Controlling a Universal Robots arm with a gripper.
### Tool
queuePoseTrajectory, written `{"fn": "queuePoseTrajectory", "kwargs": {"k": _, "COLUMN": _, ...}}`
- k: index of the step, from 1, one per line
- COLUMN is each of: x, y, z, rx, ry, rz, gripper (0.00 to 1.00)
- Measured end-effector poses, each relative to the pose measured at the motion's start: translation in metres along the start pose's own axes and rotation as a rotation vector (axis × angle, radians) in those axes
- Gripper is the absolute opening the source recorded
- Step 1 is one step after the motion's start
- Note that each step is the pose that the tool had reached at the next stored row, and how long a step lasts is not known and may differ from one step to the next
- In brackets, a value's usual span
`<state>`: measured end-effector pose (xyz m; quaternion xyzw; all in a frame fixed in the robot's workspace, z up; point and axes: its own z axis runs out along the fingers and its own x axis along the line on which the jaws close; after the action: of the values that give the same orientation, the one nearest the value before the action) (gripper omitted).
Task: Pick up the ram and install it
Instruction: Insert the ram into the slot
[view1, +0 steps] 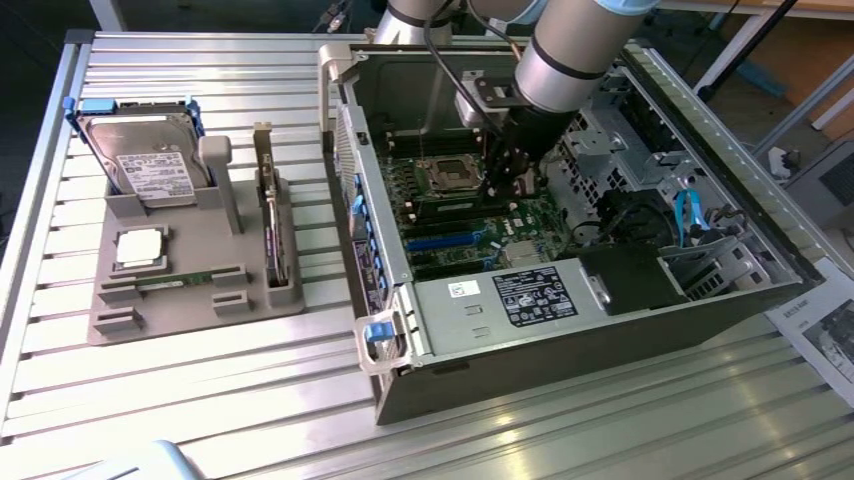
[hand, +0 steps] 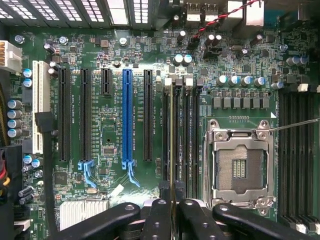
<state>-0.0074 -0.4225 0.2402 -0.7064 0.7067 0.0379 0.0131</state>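
Single arm (view1: 577, 48): a silver-grey cylindrical link with a black band enters from the upper edge of the exterior view and slants downward toward the exterior view's left. Wrist (view1: 539, 125): a black section that carries the line on, nearly vertical. Gripper (view1: 514, 187): dark, pointing straight down at the arm's lowest end. In the wrist view its two black inner fingers (hand: 158, 220) stand parallel and close together, pressed against either face of the ram (hand: 172, 150), which is seen edge-on as a thin strip between them. Two black outer linkage bars (hand: 100, 220) splay away on both sides.
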Motion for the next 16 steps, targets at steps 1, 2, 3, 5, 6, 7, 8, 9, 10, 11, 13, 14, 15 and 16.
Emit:
{"fn": "queuePoseTrajectory", "kwargs": {"k": 1, "x": 0.0000, "y": 0.0000, "z": 0.0000, "rx": -0.0001, "ry": 0.0003, "rz": 0.000, "gripper": 0.13}}
{"fn": "queuePoseTrajectory", "kwargs": {"k": 2, "x": 0.0000, "y": 0.0000, "z": 0.0000, "rx": -0.0001, "ry": 0.0003, "rz": 0.000, "gripper": 0.13}}
{"fn": "queuePoseTrajectory", "kwargs": {"k": 3, "x": 0.0000, "y": 0.0000, "z": 0.0000, "rx": -0.0001, "ry": 0.0003, "rz": 0.000, "gripper": 0.13}}
{"fn": "queuePoseTrajectory", "kwargs": {"k": 5, "x": 0.0000, "y": 0.0000, "z": 0.0002, "rx": 0.0000, "ry": 0.0001, "rz": 0.000, "gripper": 0.13}}
{"fn": "queuePoseTrajectory", "kwargs": {"k": 6, "x": 0.0000, "y": 0.0000, "z": 0.0002, "rx": 0.0000, "ry": 0.0001, "rz": 0.001, "gripper": 0.13}}
{"fn": "queuePoseTrajectory", "kwargs": {"k": 7, "x": 0.0000, "y": 0.0000, "z": 0.0002, "rx": 0.0001, "ry": 0.0000, "rz": 0.002, "gripper": 0.13}}
{"fn": "queuePoseTrajectory", "kwargs": {"k": 8, "x": 0.0000, "y": 0.0000, "z": 0.0002, "rx": 0.0001, "ry": 0.0001, "rz": 0.002, "gripper": 0.13}}
{"fn": "queuePoseTrajectory", "kwargs": {"k": 9, "x": 0.0000, "y": 0.0000, "z": 0.0003, "rx": 0.0002, "ry": 0.0000, "rz": 0.002, "gripper": 0.13}}
{"fn": "queuePoseTrajectory", "kwargs": {"k": 10, "x": 0.0000, "y": 0.0000, "z": 0.0002, "rx": 0.0001, "ry": 0.0000, "rz": 0.002, "gripper": 0.13}}
{"fn": "queuePoseTrajectory", "kwargs": {"k": 11, "x": 0.0000, "y": 0.0000, "z": 0.0002, "rx": 0.0002, "ry": 0.0000, "rz": 0.002, "gripper": 0.13}}
{"fn": "queuePoseTrajectory", "kwargs": {"k": 13, "x": 0.0003, "y": 0.0000, "z": 0.0004, "rx": 0.0003, "ry": -0.0003, "rz": 0.002, "gripper": 0.13}}
{"fn": "queuePoseTrajectory", "kwargs": {"k": 14, "x": 0.0005, "y": 0.0000, "z": 0.0003, "rx": 0.0002, "ry": -0.0002, "rz": 0.002, "gripper": 0.13}}
{"fn": "queuePoseTrajectory", "kwargs": {"k": 15, "x": 0.0007, "y": 0.0000, "z": 0.0002, "rx": 0.0001, "ry": 0.0000, "rz": 0.002, "gripper": 0.13}}
{"fn": "queuePoseTrajectory", "kwargs": {"k": 16, "x": 0.0008, "y": 0.0000, "z": 0.0002, "rx": 0.0001, "ry": 0.0000, "rz": 0.002, "gripper": 0.13}}
